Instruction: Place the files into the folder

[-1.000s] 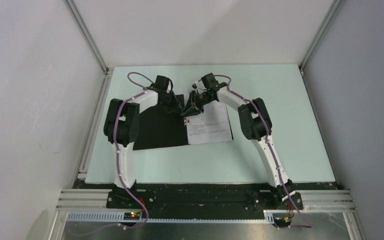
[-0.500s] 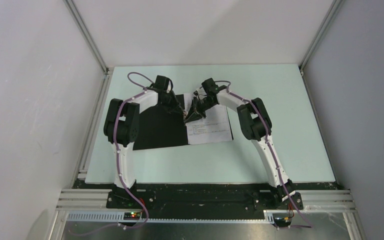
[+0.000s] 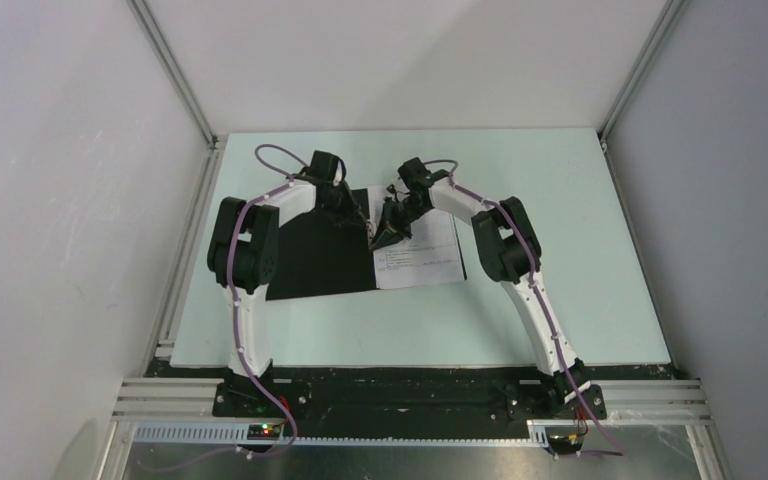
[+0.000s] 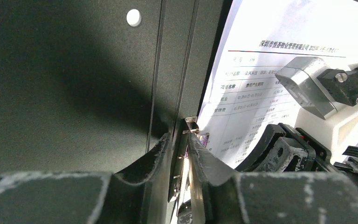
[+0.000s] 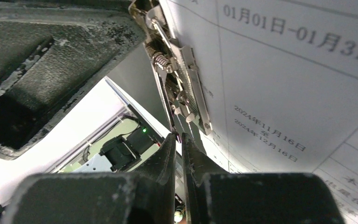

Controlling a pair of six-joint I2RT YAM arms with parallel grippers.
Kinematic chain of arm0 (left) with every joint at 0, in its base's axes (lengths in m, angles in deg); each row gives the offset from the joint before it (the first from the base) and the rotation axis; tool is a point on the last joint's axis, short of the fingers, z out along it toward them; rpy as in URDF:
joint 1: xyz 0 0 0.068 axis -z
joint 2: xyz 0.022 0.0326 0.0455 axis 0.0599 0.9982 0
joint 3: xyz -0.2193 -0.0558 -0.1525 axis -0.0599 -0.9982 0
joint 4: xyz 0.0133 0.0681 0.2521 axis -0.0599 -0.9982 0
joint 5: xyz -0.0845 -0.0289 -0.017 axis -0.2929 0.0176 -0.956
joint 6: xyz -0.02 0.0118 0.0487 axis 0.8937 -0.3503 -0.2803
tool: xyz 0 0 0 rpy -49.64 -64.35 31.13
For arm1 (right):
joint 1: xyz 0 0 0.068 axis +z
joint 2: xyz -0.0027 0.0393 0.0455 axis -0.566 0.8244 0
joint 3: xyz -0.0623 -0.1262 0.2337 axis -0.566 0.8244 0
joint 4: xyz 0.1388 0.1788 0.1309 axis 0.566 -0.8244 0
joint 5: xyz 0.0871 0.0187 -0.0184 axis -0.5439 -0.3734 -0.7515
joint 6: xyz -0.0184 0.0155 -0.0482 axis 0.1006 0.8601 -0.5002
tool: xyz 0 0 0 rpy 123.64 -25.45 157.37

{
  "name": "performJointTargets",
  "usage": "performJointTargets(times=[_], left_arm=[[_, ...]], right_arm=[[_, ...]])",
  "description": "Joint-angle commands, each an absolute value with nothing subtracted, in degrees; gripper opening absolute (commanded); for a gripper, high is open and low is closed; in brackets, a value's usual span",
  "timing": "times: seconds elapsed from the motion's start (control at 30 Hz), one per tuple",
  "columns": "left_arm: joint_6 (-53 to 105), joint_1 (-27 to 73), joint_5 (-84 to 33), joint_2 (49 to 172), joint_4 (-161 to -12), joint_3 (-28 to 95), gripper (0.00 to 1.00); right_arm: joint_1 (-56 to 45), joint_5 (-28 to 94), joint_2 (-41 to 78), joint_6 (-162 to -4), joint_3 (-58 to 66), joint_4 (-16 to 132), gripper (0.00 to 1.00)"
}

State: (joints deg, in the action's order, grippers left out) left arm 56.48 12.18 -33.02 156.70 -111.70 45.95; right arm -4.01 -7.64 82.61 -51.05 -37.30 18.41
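Note:
The folder (image 3: 310, 262) lies open on the table, black inside up. The files (image 3: 422, 248), white printed sheets, lie on its right half. Both grippers meet at the spine, where a metal spring clip (image 5: 182, 79) sits. My left gripper (image 3: 364, 220) is shut on the clip's upright metal tab (image 4: 191, 125); its tips (image 4: 181, 140) stand on the black spine beside the files (image 4: 261, 60). My right gripper (image 3: 381, 234) is nearly closed, its tips (image 5: 178, 136) pinching the thin end of the clip's lever next to the files (image 5: 298, 93). The folder's red outside is hidden.
The pale green table (image 3: 520, 320) is walled by white panels at the back and both sides. The two wrists crowd each other over the spine; the right gripper's body (image 4: 284, 149) shows in the left wrist view, and a left finger (image 5: 51, 70) in the right wrist view.
My right gripper has moved a little left and down toward the spine and the clip. The left arm, folder and files have not moved.

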Motion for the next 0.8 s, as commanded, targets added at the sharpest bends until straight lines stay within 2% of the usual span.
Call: performJointTargets(times=[0.0, 0.77], left_arm=[[56.15, 12.65, -32.03, 158.93, -112.94, 44.71, 0.26], [59.37, 12.49, -34.46, 159.96, -112.96, 45.09, 0.25]], right_arm=[[-4.16, 4.96, 84.23, -53.77, -37.56, 12.39, 0.11], [-1.39, 20.33, 84.72, -54.66, -42.73, 3.19, 0.09]])
